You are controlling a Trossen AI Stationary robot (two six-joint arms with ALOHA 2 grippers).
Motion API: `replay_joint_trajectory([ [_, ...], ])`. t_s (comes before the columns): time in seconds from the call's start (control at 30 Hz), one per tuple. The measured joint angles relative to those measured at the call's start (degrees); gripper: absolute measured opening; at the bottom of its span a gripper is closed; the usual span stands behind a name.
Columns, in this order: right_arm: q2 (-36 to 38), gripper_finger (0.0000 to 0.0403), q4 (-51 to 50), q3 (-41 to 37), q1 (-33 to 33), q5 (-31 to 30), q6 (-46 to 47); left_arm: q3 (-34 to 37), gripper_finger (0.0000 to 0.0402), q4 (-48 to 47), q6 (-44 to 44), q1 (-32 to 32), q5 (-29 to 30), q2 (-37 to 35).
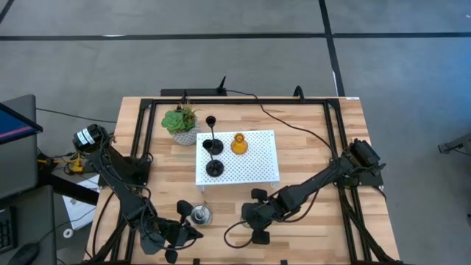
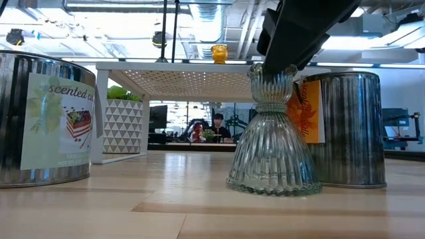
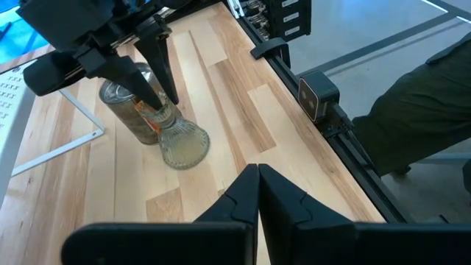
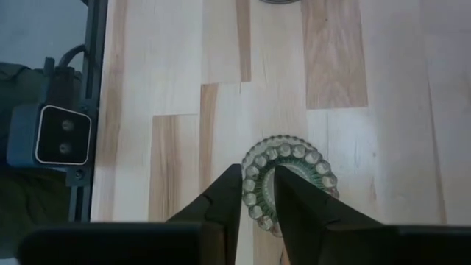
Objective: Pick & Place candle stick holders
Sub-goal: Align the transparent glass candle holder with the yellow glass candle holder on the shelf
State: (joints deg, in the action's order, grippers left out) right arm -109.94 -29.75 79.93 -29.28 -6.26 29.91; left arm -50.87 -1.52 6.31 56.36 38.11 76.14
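A pale green ribbed glass holder (image 2: 272,149) stands on its wide base on the table near the front edge. It also shows in the left wrist view (image 3: 180,140) and the right wrist view (image 4: 294,173). My right gripper (image 4: 259,193) is above it, closing on its top. My left gripper (image 3: 257,184) is shut and empty, to the holder's left by the near edge (image 1: 193,234). An amber glass holder (image 1: 238,143) and black thin-stemmed holders (image 1: 214,168) stand on the white perforated platform (image 1: 257,169). My right gripper is closing on the pale green holder at the rim of its cup (image 4: 254,180). One finger (image 4: 224,202) is outside the rim and the other (image 4: 302,210) is over the cup's mouth. The fingers come from above, pointing down. The holder is upright with its base (image 2: 272,187) on the table.
A metal tin (image 2: 348,126) stands just behind the pale green holder. Another tin with a label (image 2: 40,119) is to the low view's left. A potted plant (image 1: 181,124) is at the platform's far left. The low camera (image 3: 316,96) sits on the near rail, and a person (image 3: 419,110) is beyond it.
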Motion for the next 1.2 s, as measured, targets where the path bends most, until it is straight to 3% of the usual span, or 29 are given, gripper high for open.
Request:
replay_joint_trajectory([
  [0.47, 0.2, 0.0060, 0.6, -1.9, 0.2, -0.9, 0.2, 0.0, 0.0008, 0.0, 0.0, 0.0, 0.0, 0.0],
  [0.7, 0.2, 0.0011, 0.2, -2.0, 0.5, -2.0, 2.0, 0.0, 0.0008, 0.0, 0.0, 0.0, 0.0, 0.0],
  [0.83, 0.2, 0.0016, 0.2, -1.9, 0.5, -2.2, 2.7, 0.0, 0.0008, 0.0, 0.0, 0.0, 0.0, 0.0],
  [1.0, -0.2, 0.0006, -2.0, 0.8, 0.1, -2.8, 1.7, 0.0, 0.0008, 0.0, 0.0, 0.0, 0.0, 0.0],
  [1.2, -0.4, 0.0000, -11.7, 7.2, -0.5, -5.3, 0.5, 0.0, 0.0008, 0.0, 0.2, 0.0, 0.0, 0.0],
])
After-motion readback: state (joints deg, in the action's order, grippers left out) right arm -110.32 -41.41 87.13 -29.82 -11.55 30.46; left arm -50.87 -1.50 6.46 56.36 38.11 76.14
